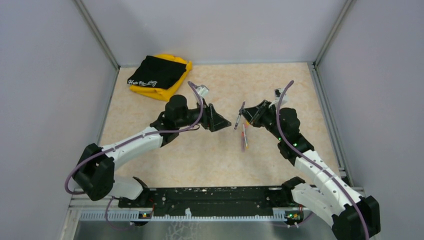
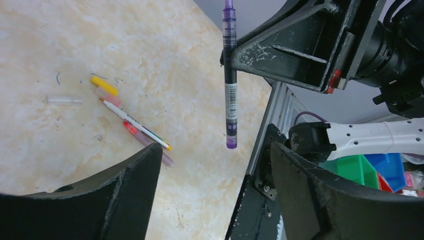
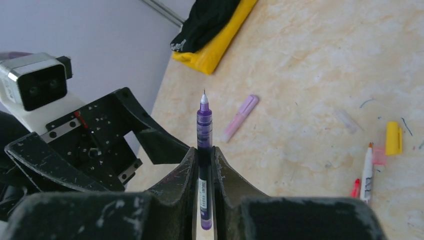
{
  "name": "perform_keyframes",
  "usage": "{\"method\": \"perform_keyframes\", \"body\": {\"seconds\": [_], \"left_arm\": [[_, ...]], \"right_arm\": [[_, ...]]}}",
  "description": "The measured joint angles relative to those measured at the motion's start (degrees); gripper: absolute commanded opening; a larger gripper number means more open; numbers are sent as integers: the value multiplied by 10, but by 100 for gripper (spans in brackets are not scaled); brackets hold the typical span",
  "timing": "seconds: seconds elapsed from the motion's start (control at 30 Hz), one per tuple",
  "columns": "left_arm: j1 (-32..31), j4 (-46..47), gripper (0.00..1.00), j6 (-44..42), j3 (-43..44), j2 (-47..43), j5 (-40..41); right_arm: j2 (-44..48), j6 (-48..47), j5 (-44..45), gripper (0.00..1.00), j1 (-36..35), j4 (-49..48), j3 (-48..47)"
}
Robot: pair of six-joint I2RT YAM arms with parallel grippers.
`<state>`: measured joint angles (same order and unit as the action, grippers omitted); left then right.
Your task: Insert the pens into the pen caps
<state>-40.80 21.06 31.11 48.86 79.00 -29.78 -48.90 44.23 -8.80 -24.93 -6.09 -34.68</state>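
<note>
- Two pens lie together on the tabletop (image 2: 50, 50), white pen (image 2: 135, 125) against pinkish-red pen (image 2: 151, 146); only a blur from the top view
- purple-black pen (image 2: 230, 75) clamped tight in the right gripper (image 3: 204, 150), bare tip up; lower barrel visible between the fingers
- left gripper (image 2: 216, 150) gapes wide, empty; that pen just ahead
- lilac cap (image 3: 240, 117), yellow cap (image 3: 393, 138) loose, well apart

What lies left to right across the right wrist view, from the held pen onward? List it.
purple-black pen → lilac cap → clear tube → white pen → yellow cap. The red pen and pink cap overlap their neighbours sideways, so they are left out.
</note>
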Motion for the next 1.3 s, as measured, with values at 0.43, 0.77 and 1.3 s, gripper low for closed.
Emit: {"method": "perform_keyframes", "body": {"seconds": [0.43,0.77,1.3], "left_arm": [[3,-40,99,-12,40,-7,83],[80,-21,99,22,49,-24,38],[86,-42,99,15,50,-31,50]], "right_arm": [[-10,7,-38,0,0,-61,6],[-10,-2,-40,0,0,-61,6],[9,-7,-37,0,0,-46,6]]}}
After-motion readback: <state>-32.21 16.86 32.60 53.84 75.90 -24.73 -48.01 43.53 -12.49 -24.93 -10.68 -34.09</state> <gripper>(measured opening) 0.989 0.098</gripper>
